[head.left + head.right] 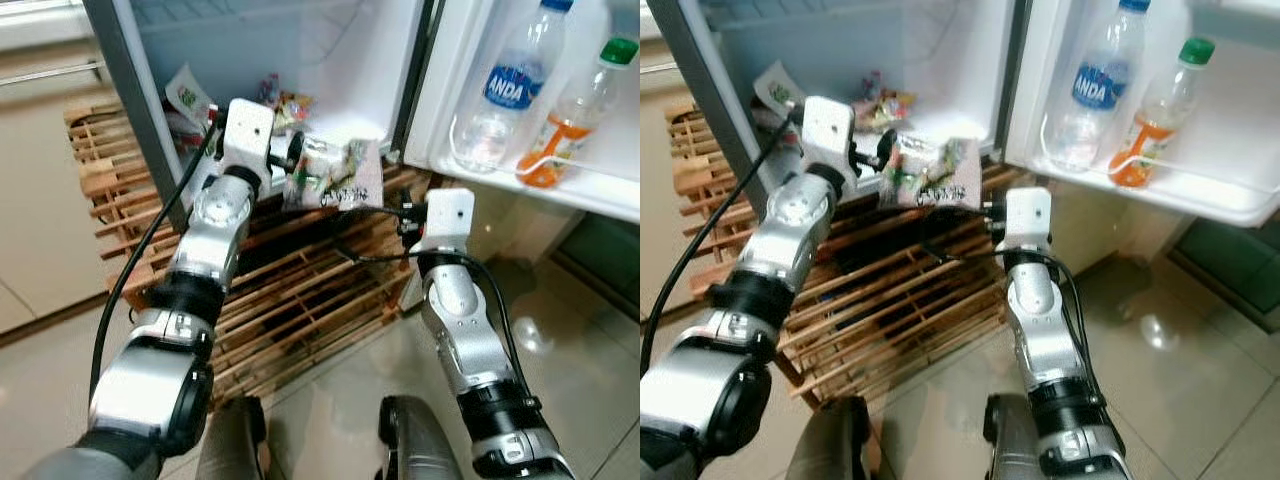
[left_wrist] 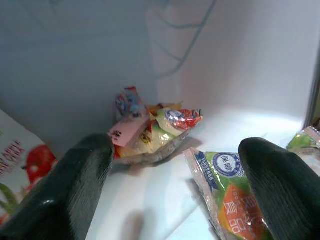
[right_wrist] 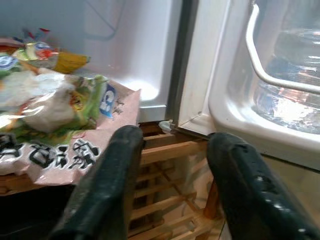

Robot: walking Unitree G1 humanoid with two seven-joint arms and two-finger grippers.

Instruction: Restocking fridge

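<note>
While a pink-edged snack bag (image 1: 333, 175) sits at the front lip of the open fridge (image 1: 330, 70), half over the edge above a wooden slatted rack (image 1: 290, 290), the left gripper (image 2: 170, 190) reaches in just beside it, fingers spread, one finger (image 2: 280, 185) against the bag. Deeper on the white floor lies a small pile of snack packets (image 2: 150, 132). Near the bag's corner the right gripper (image 3: 170, 165) hovers, jaws apart and empty. Two bottles (image 1: 510, 90) stand in the door shelf (image 1: 600, 190).
</note>
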